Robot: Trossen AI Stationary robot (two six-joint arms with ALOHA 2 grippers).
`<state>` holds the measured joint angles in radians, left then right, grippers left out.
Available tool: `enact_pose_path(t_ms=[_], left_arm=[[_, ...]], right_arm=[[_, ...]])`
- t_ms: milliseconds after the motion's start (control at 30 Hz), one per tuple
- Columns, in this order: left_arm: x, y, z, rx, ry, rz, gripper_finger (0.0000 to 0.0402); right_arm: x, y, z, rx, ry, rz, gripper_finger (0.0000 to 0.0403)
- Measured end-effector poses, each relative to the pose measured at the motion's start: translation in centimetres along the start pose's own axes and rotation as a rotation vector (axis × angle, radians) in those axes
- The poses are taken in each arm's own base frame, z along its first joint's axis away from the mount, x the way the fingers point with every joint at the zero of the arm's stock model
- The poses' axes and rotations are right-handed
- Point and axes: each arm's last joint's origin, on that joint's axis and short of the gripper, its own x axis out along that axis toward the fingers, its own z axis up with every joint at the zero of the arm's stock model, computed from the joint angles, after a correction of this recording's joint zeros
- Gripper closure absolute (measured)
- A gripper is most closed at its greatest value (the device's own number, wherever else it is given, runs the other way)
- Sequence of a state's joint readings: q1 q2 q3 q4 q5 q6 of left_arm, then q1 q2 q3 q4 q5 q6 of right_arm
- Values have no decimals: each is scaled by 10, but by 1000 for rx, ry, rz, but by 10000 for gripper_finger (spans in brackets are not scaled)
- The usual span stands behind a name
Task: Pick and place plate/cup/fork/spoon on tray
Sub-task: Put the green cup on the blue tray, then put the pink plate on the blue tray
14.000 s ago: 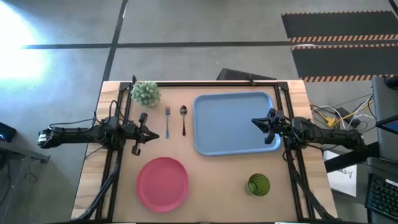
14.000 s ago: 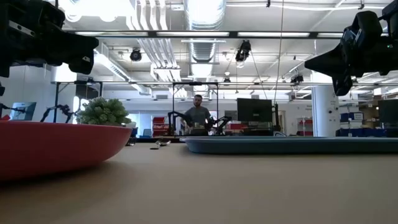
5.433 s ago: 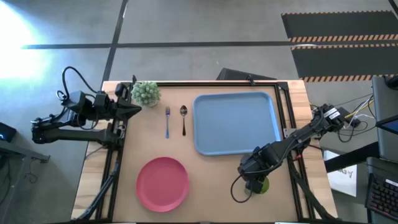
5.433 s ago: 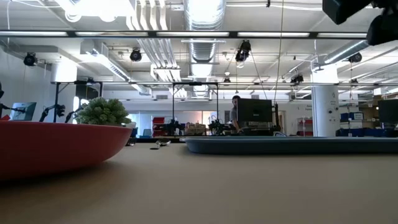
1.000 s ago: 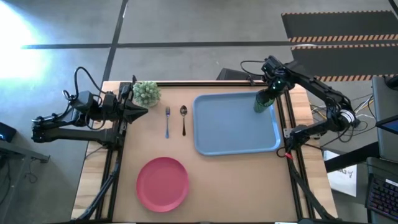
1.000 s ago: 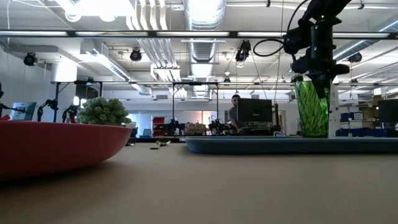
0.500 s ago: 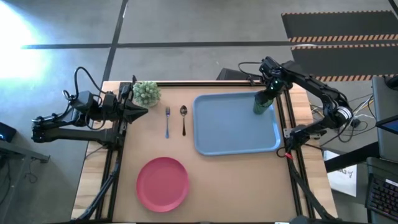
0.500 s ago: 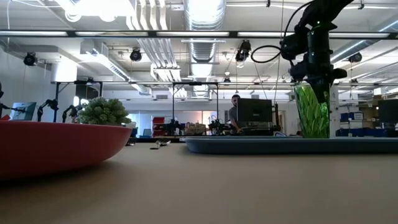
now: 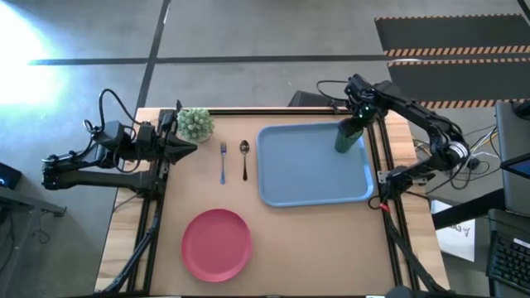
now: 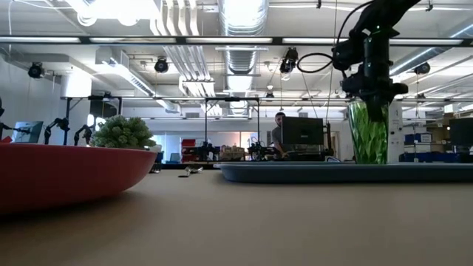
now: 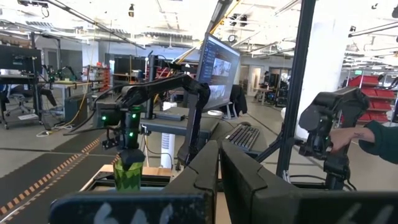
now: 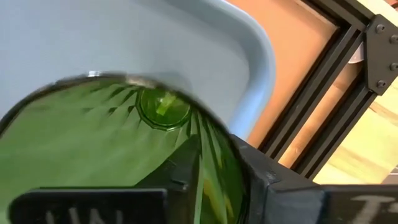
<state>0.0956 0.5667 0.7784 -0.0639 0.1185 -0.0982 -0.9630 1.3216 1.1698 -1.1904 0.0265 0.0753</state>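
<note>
The green cup (image 9: pixel 345 139) stands upright on the light blue tray (image 9: pixel 306 170), in its far right corner. My right gripper (image 12: pixel 219 171) points down at it, open, one finger inside the cup (image 12: pixel 93 143) and one outside. The pink plate (image 9: pixel 216 244) lies on the table near the front. The fork (image 9: pixel 223 163) and the spoon (image 9: pixel 244 160) lie side by side left of the tray. My left gripper (image 9: pixel 192 149) is shut and held up at the table's left, beside the plant. My right gripper comes from above, straddling the cup's wall at the rim (image 12: pixel 239 155) on the side toward the tray's corner. A gap shows between the inner finger (image 12: pixel 186 165) and the wall. Whether the outer finger (image 12: pixel 270 183) touches the cup, I cannot tell.
A fuzzy pale green plant (image 9: pixel 194 123) stands at the far left corner. Black frame rails (image 9: pixel 383 157) run along the table's left, right and far edges. A person's hand holding a handle (image 11: pixel 348 134) shows beyond the table in the left wrist view.
My right gripper and the cup have shifted slightly away from the tray's right rim, toward the table's left. The cup stays upright on the tray's floor.
</note>
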Motion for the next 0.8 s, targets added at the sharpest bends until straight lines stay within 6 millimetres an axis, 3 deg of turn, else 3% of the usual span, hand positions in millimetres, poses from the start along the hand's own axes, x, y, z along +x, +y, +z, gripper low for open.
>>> enact_pose_path(t_ms=[500, 800], left_arm=[[0, 0, 0, 0, 0, 0, 402], [0, 0, 0, 0, 1, 0, 402]], right_arm=[[-23, -1, -8, -11, -141, 7, 278], [-70, -2, -8, -6, -324, 25, 269]])
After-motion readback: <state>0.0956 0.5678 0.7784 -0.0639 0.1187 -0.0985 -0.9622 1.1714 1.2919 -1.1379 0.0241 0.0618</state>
